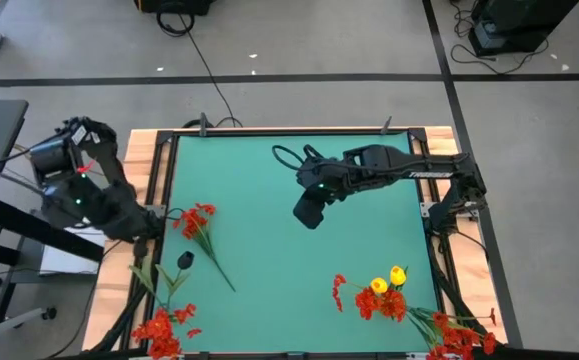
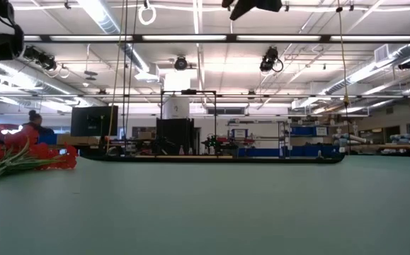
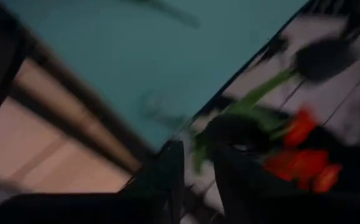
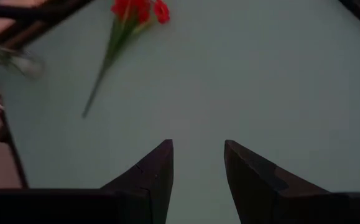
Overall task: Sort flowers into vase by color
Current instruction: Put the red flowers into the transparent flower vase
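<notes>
A red flower (image 1: 199, 222) is lying loose on the green table (image 1: 269, 200), just off the left claw (image 1: 147, 225), which is hanging at the table's left edge with its fingers slightly parted, gripping nothing. More red flowers (image 1: 164, 328) are spilling off the near-left corner, partly cut off. Red and yellow flowers (image 1: 387, 292) are bunching near the right corner. The right claw (image 1: 309, 212) is hovering mid-table, fingers apart, empty.

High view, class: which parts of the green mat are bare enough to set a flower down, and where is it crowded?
Bare: the mat between the red flower and the right gripper, plus the strip below that gripper. Crowded: the lower right yellow and red bunch and the lower left red blooms.
</notes>
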### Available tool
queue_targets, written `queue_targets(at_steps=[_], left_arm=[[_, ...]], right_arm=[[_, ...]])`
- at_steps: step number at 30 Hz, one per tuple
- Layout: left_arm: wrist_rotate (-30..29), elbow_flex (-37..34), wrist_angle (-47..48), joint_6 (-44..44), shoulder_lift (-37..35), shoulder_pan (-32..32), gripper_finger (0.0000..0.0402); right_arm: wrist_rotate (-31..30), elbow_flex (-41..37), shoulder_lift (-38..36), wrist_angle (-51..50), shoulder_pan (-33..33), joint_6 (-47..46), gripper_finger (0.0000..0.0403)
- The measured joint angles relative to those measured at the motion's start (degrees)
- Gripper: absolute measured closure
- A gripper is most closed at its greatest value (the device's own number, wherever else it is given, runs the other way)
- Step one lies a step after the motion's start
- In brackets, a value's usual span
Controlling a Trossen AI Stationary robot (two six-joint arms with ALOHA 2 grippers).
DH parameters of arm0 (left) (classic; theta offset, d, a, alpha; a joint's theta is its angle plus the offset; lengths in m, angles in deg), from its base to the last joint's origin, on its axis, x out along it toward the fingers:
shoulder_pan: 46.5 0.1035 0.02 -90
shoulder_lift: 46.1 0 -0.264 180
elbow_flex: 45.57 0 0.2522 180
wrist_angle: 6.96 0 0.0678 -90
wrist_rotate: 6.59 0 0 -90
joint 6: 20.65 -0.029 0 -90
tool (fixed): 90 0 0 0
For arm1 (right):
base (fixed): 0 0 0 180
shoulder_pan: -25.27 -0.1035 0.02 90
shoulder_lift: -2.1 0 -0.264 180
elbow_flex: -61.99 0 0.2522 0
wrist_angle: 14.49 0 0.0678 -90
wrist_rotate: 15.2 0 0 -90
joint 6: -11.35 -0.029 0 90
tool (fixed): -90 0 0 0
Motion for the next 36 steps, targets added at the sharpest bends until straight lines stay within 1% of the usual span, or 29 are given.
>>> queue_targets(at_steps=[4,6,10,14,19,22,26,31,34,36], left_arm=[[-6.35,0.59,0.19,-0.26,0.51,4.76,0.0332],[-8.26,0.59,0.08,-0.62,0.7,7.71,0.0342],[-9.52,0.59,0.1,-1.59,1.26,13.61,0.036],[-9.81,1.0,-0.96,-2.97,2.94,17.97,0.0374],[-11.37,1.01,-10.81,-9.38,5.54,22.17,0.0386],[-11.55,1.03,-15.7,-13.65,7.83,25.31,0.0392],[-11.46,1.03,-19.72,-19.31,11.26,29.83,0.0398],[-8.8,4.62,-19.71,-27.64,15.34,37.07,0.0399],[-8.21,5.93,-19.43,-31.54,17.85,41.95,0.04],[-5.73,5.95,-19.17,-34.96,19.59,45.59,0.04]], right_arm=[[-1.06,0.0,0.0,-2.4,0.85,2.91,0.0251],[-1.04,0.0,0.0,-3.28,1.19,4.57,0.0251],[-1.06,0.0,0.0,-4.54,1.64,7.44,0.0251],[-1.03,0.0,0.0,-4.67,1.68,9.31,0.0251],[-0.85,0.0,0.0,-4.69,1.68,10.65,0.0251],[-0.82,0.0,0.0,-4.67,2.05,11.54,0.0251],[-0.79,0.0,0.0,-4.04,3.1,11.98,0.0251],[-0.95,0.0,0.0,-3.08,4.35,12.85,0.0251],[-0.93,0.0,0.0,-2.78,4.91,13.66,0.0251],[-0.62,0.0,0.0,-2.86,5.04,14.69,0.0251]])
